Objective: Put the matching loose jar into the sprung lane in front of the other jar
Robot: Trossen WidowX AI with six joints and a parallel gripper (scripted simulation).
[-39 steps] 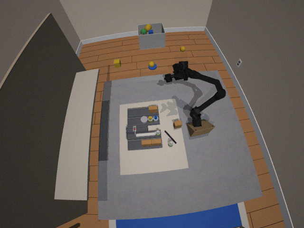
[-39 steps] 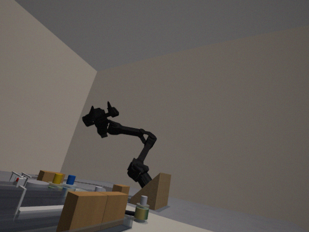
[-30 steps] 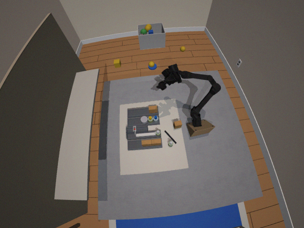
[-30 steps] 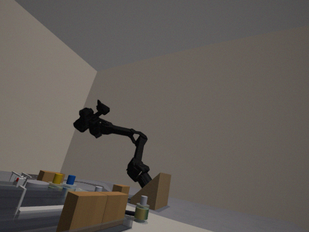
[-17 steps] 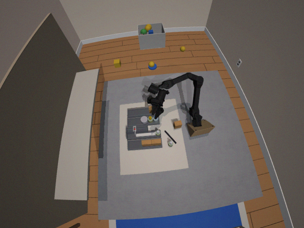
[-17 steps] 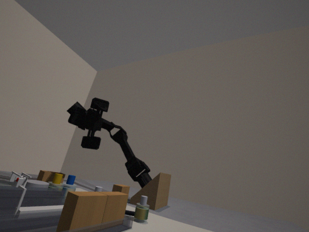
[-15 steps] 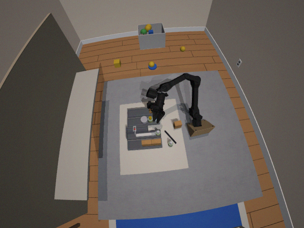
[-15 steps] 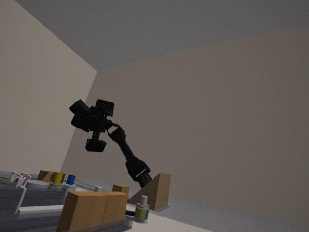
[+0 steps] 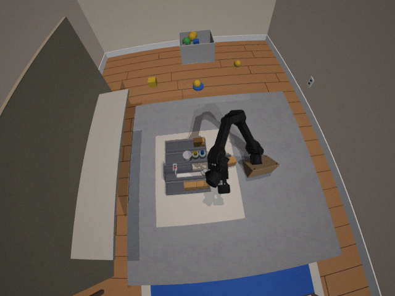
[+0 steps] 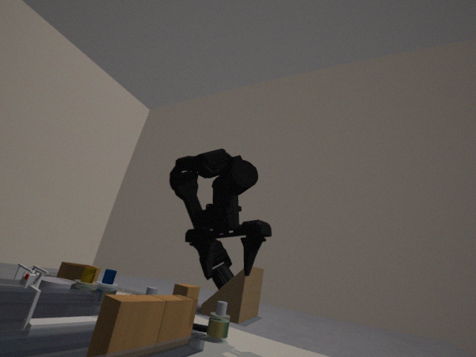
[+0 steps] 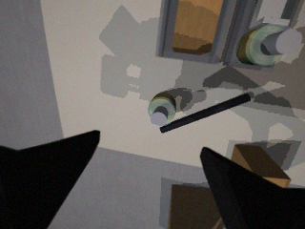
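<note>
The end effector [image 11: 150, 178] is spread wide with nothing between its fingers, and is poised above the loose jar [image 11: 161, 109], which is seen just above the middle of the wrist frame, standing on the cream mat [image 11: 81, 72] in front of the grey lane rack [image 11: 163, 29]. The matching jar [image 11: 267, 44], green-yellow with a pale cap, is seen at the upper right of that frame, at the front of its lane.

Several risks are judged from this. A thin black rod [image 11: 206, 113] lies right beside the loose jar, and whether they touch cannot be told; a finger coming down on that side could strike it and knock the jar over. Other capped jars stand in a neighbouring lane, so a wrong pick is conceivable. If the new jar is pushed in off-axis or released before it sits behind the front stop, the sprung pusher could throw the row forward.

Counted in the top view: one arm, one rack, two small jars with a yellow [image 9: 195, 153] and a blue cap [image 9: 202, 152], one broad white-lidded jar [image 9: 186, 155]. In the exterior view, two wooden blocks [image 10: 129, 323] side by side, and further blocks behind.
</note>
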